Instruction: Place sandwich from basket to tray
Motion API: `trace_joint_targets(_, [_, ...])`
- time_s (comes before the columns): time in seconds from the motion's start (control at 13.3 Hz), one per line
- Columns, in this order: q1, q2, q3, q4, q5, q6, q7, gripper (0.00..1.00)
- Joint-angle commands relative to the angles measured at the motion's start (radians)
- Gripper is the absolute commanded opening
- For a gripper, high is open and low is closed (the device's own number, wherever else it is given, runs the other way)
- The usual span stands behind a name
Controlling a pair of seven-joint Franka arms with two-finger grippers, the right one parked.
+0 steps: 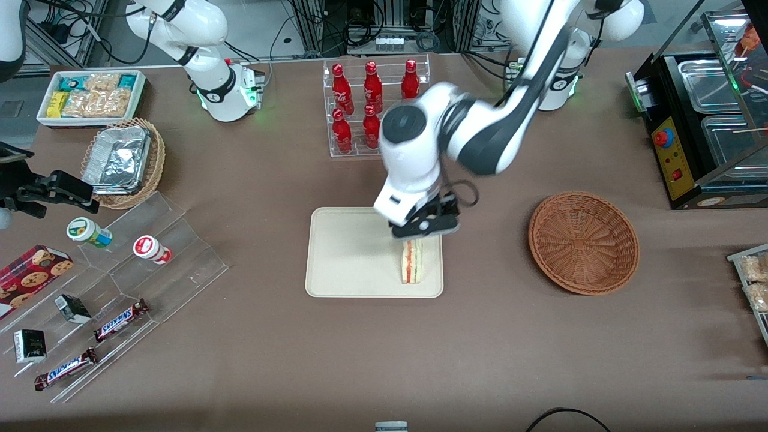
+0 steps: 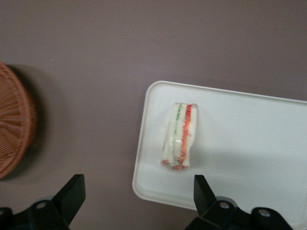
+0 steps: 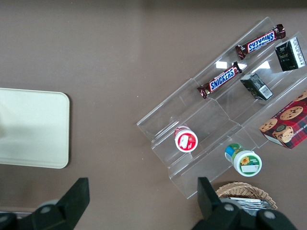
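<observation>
A: Claw (image 1: 427, 227) status?
B: Fingers (image 2: 72, 191) apart, gripping nothing, poised directly above the sandwich (image 1: 411, 261).
A: Sandwich location?
B: On the tray (image 1: 348, 258), standing on edge at the end nearest the basket (image 1: 583, 241). The basket sits apart on the surface (image 1: 480, 348).

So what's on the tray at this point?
The sandwich rests on the tray, near its edge toward the empty basket. The open gripper hovers above it. The arm hides part of the tray in the front view.
</observation>
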State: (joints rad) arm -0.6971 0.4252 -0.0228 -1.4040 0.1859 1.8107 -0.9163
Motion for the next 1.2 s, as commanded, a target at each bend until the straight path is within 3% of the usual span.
trace_joint_targets(0.0, [0.057,-0.162,0.001,-0.050,0.000,-0.106,0.001,1.00])
trace_joint_targets(0.15, [0.123,-0.285,0.003,-0.090,-0.006,-0.134,0.089,1.00])
trace_joint_targets(0.38, [0.292,-0.428,0.003,-0.119,-0.112,-0.244,0.354,1.00])
trace_joint_targets(0.67, [0.459,-0.499,0.004,-0.151,-0.140,-0.309,0.578,1.00])
trace_joint_targets(0.9, [0.605,-0.572,0.021,-0.269,-0.210,-0.280,0.715,1.00])
trace_joint_targets(1.12, [0.630,-0.597,0.029,-0.354,-0.227,-0.214,0.729,1.00])
